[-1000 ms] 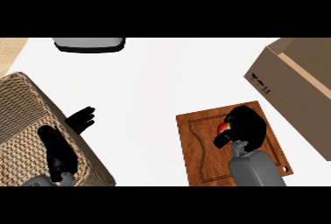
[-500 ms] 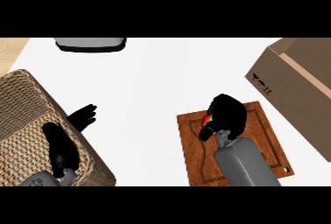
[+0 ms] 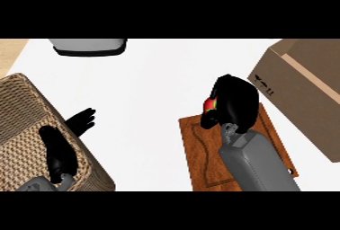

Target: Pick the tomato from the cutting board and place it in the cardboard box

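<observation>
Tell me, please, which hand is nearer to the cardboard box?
Right. The right hand, curled round the tomato, hangs over the cutting board close beside the cardboard box; the left hand rests at the wicker basket, across the counter from it.

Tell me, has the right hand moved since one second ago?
Yes. The right hand, holding the tomato, moved from the middle of the cutting board to its far edge, nearer the cardboard box.

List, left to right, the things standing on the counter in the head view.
Wicker basket → grey object with a black base → cutting board → cardboard box. Left out: the left hand, overlapping the basket; the right hand, curled round the tomato, overlapping the board.
</observation>
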Controlling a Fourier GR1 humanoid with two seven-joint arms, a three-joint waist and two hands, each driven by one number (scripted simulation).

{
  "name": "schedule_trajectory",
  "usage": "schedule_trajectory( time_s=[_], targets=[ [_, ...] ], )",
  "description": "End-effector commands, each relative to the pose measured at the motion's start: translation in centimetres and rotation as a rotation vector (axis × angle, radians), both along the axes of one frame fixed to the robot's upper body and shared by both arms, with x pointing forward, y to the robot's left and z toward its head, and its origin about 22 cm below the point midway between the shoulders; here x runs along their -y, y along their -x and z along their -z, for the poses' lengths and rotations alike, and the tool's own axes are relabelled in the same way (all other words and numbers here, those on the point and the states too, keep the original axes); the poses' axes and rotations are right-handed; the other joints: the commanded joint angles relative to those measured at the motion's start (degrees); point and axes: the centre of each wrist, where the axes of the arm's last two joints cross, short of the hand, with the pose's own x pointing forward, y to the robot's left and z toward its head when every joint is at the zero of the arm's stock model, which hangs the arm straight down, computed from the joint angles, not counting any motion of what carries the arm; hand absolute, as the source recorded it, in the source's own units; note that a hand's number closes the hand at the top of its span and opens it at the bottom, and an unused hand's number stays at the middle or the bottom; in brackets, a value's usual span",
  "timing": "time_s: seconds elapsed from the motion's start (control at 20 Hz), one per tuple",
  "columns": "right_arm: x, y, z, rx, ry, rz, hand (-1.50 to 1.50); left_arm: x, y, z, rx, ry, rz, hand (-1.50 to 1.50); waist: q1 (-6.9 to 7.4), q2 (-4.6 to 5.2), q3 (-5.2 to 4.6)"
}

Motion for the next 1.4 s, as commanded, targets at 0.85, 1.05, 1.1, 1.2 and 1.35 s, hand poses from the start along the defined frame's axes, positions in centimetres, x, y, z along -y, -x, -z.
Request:
schedule_trajectory(
  time_s=[0.85,1.05,1.1,1.2,1.35],
  targets=[
    [10.0,0.4,-12.3,0.275,0.064,0.237,1.5,-1.7,-0.7,-0.3,0.027,0.033,0.239,0.0,-0.37,0.35,0.13],
    [15.1,-0.9,-10.9,0.294,0.046,0.282,1.5,-1.5,0.8,0.7,0.016,0.031,0.26,0.0,0.4,0.79,0.2],
    [16.7,-1.5,-11.2,0.27,0.046,0.274,1.5,-1.5,0.4,0.3,0.017,0.042,0.252,0.0,0.48,0.87,0.22],
    [17.9,-2.1,-12.0,0.304,0.002,0.265,1.5,-1.5,-0.1,-0.1,0.016,0.026,0.273,0.0,0.43,1.0,0.23],
    [20.7,-2.4,-10.2,0.283,0.024,0.273,1.5,-1.5,0.1,0.2,0.026,0.031,0.264,0.0,0.78,1.01,0.24]
  ],
)
